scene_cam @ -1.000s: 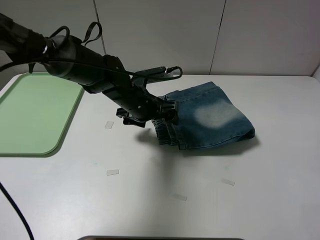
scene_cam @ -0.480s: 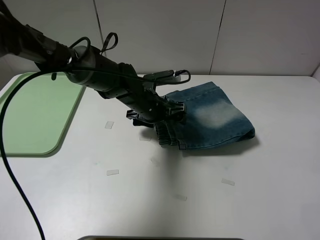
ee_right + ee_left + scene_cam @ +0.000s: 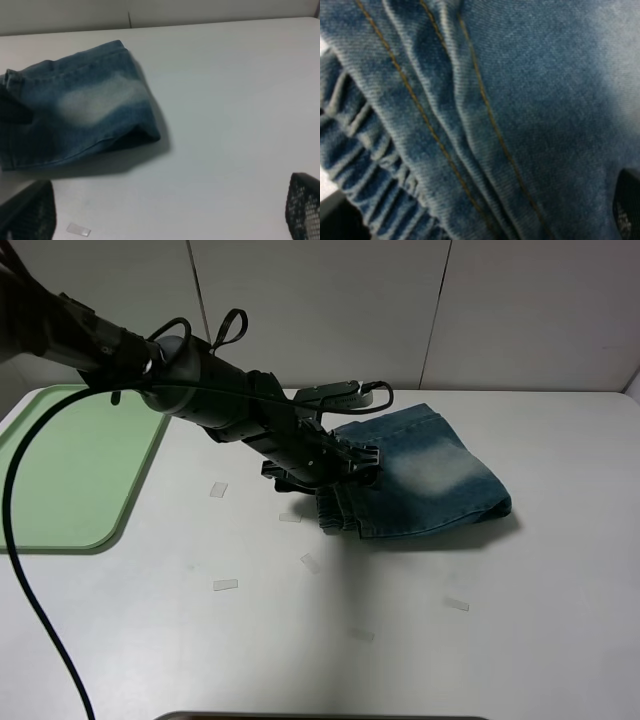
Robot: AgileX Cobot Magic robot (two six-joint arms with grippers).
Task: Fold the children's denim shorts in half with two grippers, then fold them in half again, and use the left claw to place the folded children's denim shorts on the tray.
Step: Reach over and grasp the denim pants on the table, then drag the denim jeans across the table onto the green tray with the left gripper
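Even, soft overhead light; the folded blue washed-denim shorts (image 3: 425, 485) cast a faint shadow toward 6 o'clock. The left wrist close-up is sharp.

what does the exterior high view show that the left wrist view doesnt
Only the exterior high view shows the tray at the left edge of the table, the left arm reaching over to the folded pile, and the bits of tape. Only the left wrist view shows close detail: orange stitching along the seams and the gathered elastic waistband. Both show the children's denim shorts with the left pincer at their waistband end.
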